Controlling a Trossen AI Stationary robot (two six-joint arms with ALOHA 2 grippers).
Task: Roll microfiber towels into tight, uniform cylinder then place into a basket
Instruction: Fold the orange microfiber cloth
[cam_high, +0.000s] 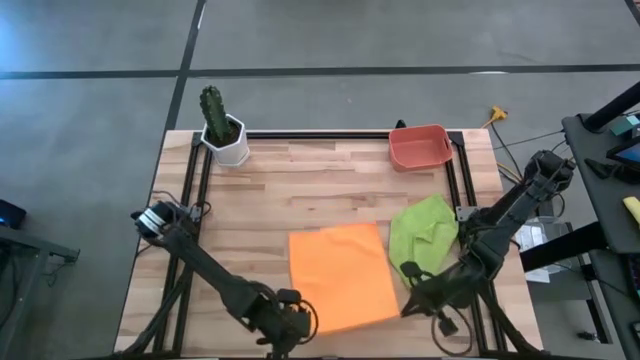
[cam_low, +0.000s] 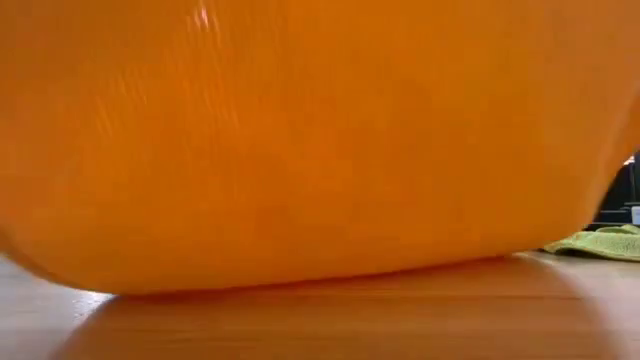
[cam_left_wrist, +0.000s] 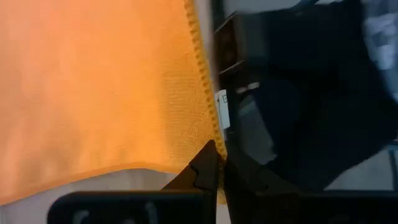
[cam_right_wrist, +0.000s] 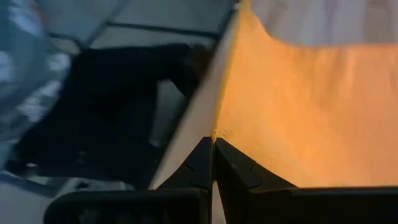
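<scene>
Both grippers clamp the orange towel's (cam_high: 340, 275) near edge, the left gripper (cam_high: 300, 322) and right gripper (cam_high: 408, 302) at opposite corners, with the cloth stretching away from them toward the distant basket (cam_high: 418, 146).

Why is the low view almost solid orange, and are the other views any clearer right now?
Low view: the orange towel hangs right in front of the lens, blurred, leaving only a strip of table and the green towel. Wrist views: the left gripper and right gripper, each pinching the towel's edge, show soft, the background smeared. High view: evenly lit and unobstructed.
</scene>
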